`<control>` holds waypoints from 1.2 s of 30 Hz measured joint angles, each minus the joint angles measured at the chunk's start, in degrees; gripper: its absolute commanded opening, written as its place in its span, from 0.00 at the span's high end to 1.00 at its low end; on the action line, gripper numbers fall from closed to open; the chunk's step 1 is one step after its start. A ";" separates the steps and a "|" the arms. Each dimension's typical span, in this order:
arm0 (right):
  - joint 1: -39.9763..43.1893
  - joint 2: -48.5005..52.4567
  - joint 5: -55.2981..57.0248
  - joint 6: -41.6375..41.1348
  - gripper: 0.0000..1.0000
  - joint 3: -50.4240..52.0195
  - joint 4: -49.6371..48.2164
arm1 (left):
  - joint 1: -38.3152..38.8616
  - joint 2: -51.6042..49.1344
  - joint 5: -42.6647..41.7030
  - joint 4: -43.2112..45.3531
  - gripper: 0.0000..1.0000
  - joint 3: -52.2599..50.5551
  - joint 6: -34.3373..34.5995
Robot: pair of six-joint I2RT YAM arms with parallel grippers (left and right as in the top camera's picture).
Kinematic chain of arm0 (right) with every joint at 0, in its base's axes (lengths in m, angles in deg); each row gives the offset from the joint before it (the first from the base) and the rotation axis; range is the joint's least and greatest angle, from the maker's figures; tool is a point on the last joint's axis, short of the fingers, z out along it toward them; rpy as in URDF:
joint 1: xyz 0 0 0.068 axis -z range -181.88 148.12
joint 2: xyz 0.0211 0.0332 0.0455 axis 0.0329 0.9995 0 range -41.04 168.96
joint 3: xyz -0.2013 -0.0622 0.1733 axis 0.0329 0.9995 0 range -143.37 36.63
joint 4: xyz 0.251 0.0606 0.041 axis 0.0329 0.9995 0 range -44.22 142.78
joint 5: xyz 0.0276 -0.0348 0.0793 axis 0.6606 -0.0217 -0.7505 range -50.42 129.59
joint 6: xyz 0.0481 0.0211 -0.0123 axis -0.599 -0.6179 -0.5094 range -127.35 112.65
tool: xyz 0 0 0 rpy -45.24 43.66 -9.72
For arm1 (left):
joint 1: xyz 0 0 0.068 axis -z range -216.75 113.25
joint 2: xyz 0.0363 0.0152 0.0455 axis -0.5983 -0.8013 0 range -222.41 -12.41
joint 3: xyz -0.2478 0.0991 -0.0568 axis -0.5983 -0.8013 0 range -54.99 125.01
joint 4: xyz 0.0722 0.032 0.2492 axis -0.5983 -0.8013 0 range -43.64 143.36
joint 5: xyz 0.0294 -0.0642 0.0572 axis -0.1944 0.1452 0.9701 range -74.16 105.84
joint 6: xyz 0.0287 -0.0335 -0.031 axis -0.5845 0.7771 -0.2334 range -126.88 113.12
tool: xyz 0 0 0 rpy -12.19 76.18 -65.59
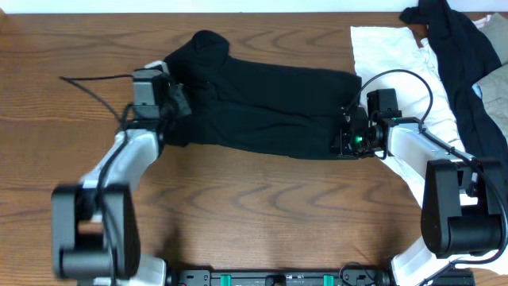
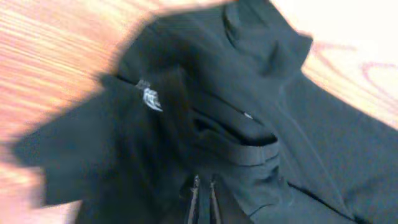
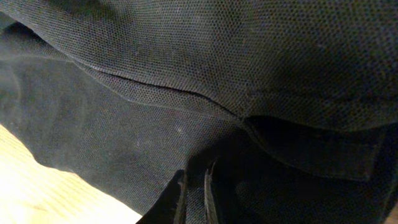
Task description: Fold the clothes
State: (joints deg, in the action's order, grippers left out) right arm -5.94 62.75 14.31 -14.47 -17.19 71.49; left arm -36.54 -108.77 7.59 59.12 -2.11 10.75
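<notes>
- At the left fingers (image 2: 214,202): pressed almost together, holding nothing, above the polo shirt (image 2: 261,118) near its collar end, with a small white mark (image 2: 149,96) on the fabric below.
- At the right fingers (image 3: 181,196): drawn just as close, only a sliver of gap, clamped on a fold at the shirt's opposite end, right by a stitched hem; cannot tell how many layers are caught.
- Between the two hands: the polo shirt (image 1: 262,107) lying as one long dark band across the desk (image 1: 262,206), already narrowed lengthwise, bunched and lumpy at the collar end, flatter toward the hem end.
- Just past the shirt's hem end: a wrinkled white cloth (image 1: 389,56), touching or slightly under the shirt's edge; farther out from the shirt, another black garment (image 1: 464,56) draped over that cloth. Neither one gripped.
- Step in hand, as a judgement: mid-fold, only the hem end pinched, set up either to bring one end over the other or to turn a long edge across.
- Next move, as a judgement: a grip on the collar end, then an even lift of both ends, light tension to smooth the bunching at the collar end, a carry across the shirt's middle, a flat lay-down, and only then a release; care at the hem end not to drag the white cloth along.
</notes>
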 measured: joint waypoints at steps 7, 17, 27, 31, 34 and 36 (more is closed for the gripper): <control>0.00 0.00 0.00 0.00 0.90 0.00 0.13 | -5.38 4.90 3.96 -12.26 0.91 0.37 -1.90; 0.00 0.00 -0.07 0.00 0.89 -0.09 0.76 | -5.68 -3.15 -2.73 -18.49 0.75 0.35 -3.06; 0.00 0.00 -0.11 0.00 0.88 -0.13 0.90 | -5.70 -3.30 -1.38 -17.55 0.52 0.35 -5.62; 0.00 0.00 -0.02 0.00 0.88 -0.13 1.05 | -5.70 -2.32 -1.03 -17.55 0.51 0.35 -8.61; 0.00 0.00 -0.02 0.00 0.88 -0.13 1.05 | -5.73 -0.24 0.50 -17.68 0.51 0.35 -9.84; 0.00 0.00 -0.02 0.00 0.88 -0.13 1.07 | -5.75 0.96 2.08 -18.08 0.51 0.35 -10.25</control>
State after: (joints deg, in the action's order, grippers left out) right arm -5.94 62.75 14.29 -14.47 -17.32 72.56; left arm -42.29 -107.81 9.67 41.05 -1.76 0.50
